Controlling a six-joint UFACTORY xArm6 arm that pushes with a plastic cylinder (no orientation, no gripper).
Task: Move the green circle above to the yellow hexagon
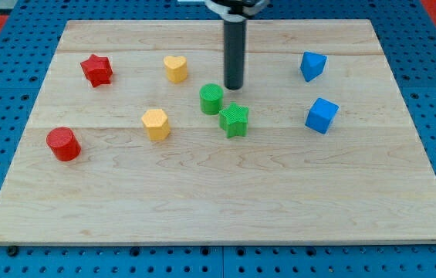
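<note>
The green circle is a short ribbed cylinder near the middle of the wooden counter, just beside the green star at its lower right. My tip stands just off its upper right, apart from it; this end effector is a plain rod, with nothing to open or close. The yellow hexagon lies to the view's left. Eight blocks in all: two green, two yellow with the heart, two red, two blue.
</note>
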